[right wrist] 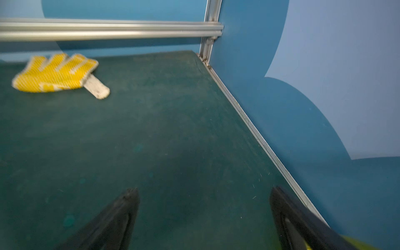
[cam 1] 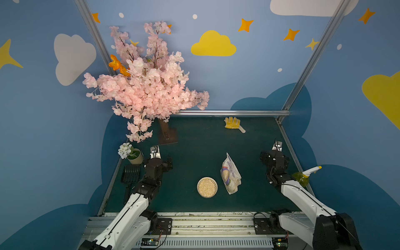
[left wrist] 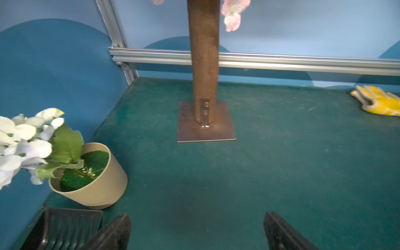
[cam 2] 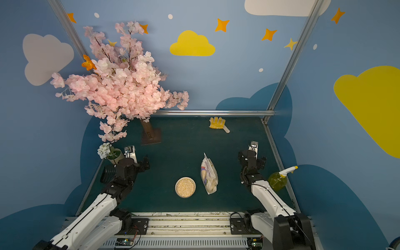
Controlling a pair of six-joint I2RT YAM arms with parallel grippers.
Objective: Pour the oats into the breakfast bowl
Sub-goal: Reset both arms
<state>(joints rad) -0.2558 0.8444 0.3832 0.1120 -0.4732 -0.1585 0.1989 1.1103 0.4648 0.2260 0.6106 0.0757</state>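
In a top view, low and centre, the cream lattice bowl point(cam 1: 207, 196) sat on the table point(cam 1: 190, 155), full of pale oats point(cam 1: 207, 187). The crinkly clear bag point(cam 1: 230, 174) lay just right of it. In the left wrist view, the left tool point(left wrist: 195, 218) was spread and empty. In the right wrist view, the right tool point(right wrist: 204, 190) was likewise spread.

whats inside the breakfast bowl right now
The breakfast bowl is filled with oats, pale flakes across its whole opening. They cover the bottom, so the bowl's inner floor cannot be seen.

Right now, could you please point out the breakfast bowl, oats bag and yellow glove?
breakfast bowl point(cam 1: 198, 187): a top view, rim.
oats bag point(cam 1: 232, 173): a top view, label.
yellow glove point(right wrist: 54, 75): right wrist view, palm.
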